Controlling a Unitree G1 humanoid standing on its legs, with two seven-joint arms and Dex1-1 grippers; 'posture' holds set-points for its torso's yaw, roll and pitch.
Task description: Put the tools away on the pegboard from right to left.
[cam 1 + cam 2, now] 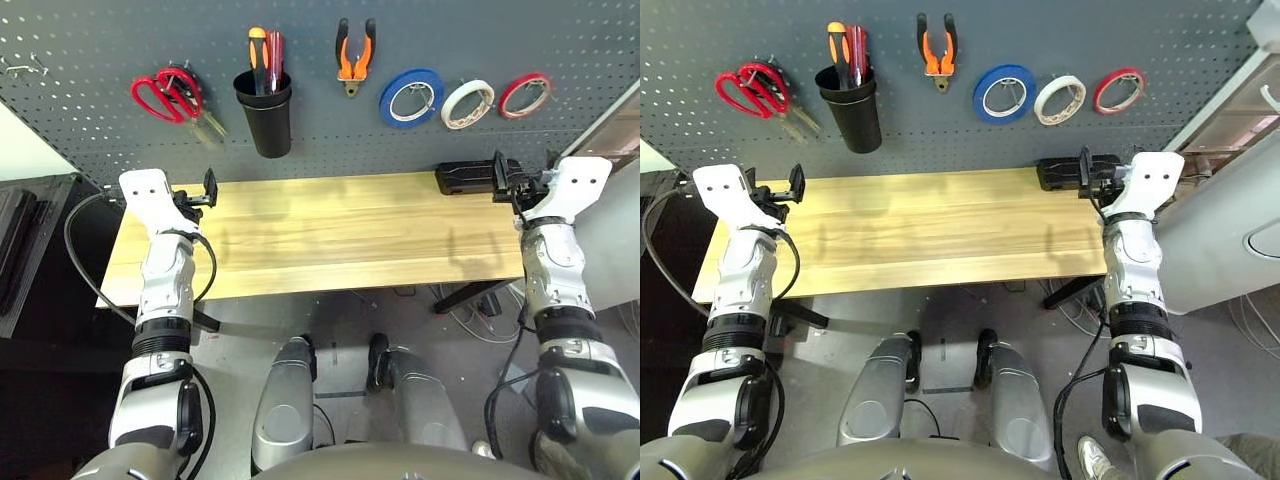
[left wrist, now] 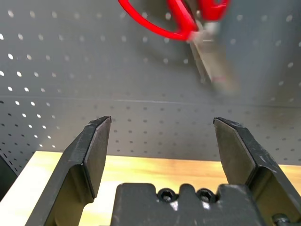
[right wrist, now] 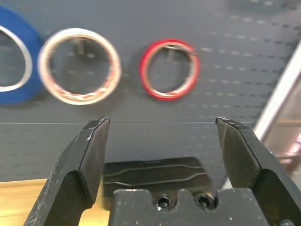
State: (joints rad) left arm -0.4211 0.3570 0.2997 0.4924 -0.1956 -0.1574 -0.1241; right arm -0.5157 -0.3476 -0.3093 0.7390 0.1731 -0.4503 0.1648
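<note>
All four tools hang on the dark grey pegboard (image 1: 90, 50). The red-handled scissors (image 1: 160, 97) are at the left, and their handles also appear in the left wrist view (image 2: 176, 21). The screwdriver (image 1: 258, 58) stands in the black cup holder (image 1: 267, 118). The orange-and-black pliers (image 1: 354, 55) hang to its right. The white tape roll (image 1: 467, 103) hangs between a blue and a red roll. My left gripper (image 1: 208, 188) is open over the table's back left corner, holding nothing. My right gripper (image 1: 503, 175) is open and empty at the back right, below the red tape roll.
The wooden table (image 1: 320, 235) lies below the pegboard. A black box (image 1: 463, 178) sits on its back right corner, just in front of my right gripper. The blue tape roll (image 1: 410, 97) and the red tape roll (image 1: 525, 95) hang on hooks. A pale cabinet (image 1: 1230, 200) stands at the right.
</note>
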